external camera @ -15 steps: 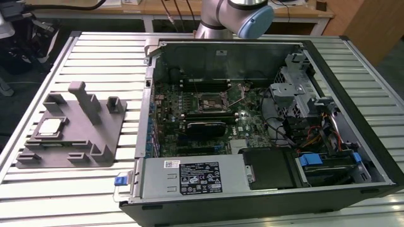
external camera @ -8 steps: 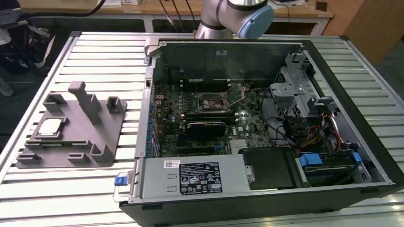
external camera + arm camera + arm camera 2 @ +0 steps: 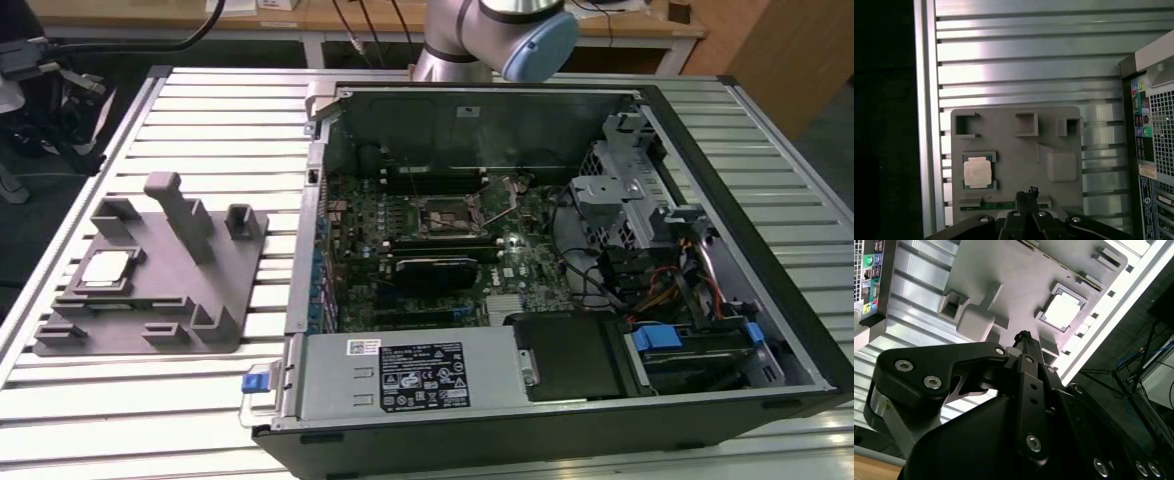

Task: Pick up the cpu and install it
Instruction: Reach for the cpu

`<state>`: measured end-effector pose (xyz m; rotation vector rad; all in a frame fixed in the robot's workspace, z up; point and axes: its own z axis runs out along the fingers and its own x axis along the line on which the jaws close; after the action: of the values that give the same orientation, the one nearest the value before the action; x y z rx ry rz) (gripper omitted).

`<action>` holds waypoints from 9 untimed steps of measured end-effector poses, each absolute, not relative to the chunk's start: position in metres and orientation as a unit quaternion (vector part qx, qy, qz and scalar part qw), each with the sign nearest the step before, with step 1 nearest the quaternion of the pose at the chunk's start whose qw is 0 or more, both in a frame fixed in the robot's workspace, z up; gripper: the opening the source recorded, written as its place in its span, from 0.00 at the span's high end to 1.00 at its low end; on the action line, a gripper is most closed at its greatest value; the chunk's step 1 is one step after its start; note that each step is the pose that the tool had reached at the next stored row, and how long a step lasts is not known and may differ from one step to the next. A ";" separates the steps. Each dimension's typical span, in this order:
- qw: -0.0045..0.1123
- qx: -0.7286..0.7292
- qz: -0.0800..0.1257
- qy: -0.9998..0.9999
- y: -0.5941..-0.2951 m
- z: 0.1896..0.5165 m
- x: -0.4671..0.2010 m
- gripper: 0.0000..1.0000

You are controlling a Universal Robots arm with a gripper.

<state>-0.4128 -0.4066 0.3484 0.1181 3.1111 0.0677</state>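
My jaws pressed together and empty above the grey fixture tray point(image 3: 1014, 160), the cpu point(image 3: 977, 172) lying flat in its square recess there, on the slatted tabletop point(image 3: 200, 110) beside the open computer case point(image 3: 481, 125).

No print can be read. A black-and-white label point(image 3: 424, 377) sits on the power supply point(image 3: 331, 390), a white sticker point(image 3: 466, 110) on the inner wall of the case point(image 3: 534, 445), and more stickers point(image 3: 1147, 171) on its rear. All lettering is too small to make out.
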 end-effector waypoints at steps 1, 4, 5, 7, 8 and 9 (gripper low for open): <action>0.014 0.038 0.022 0.999 -0.407 0.347 -0.414 0.89; 0.014 0.038 0.022 0.999 -0.407 0.343 -0.416 0.89; 0.014 0.038 0.022 0.999 -0.407 0.341 -0.417 0.89; 0.014 0.038 0.022 0.999 -0.407 0.338 -0.420 0.89; 0.014 0.038 0.022 0.999 -0.407 0.337 -0.421 0.89; 0.014 0.038 0.022 0.999 -0.407 0.335 -0.422 0.89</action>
<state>-0.4222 -0.4066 0.3354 0.1179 3.1110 0.0679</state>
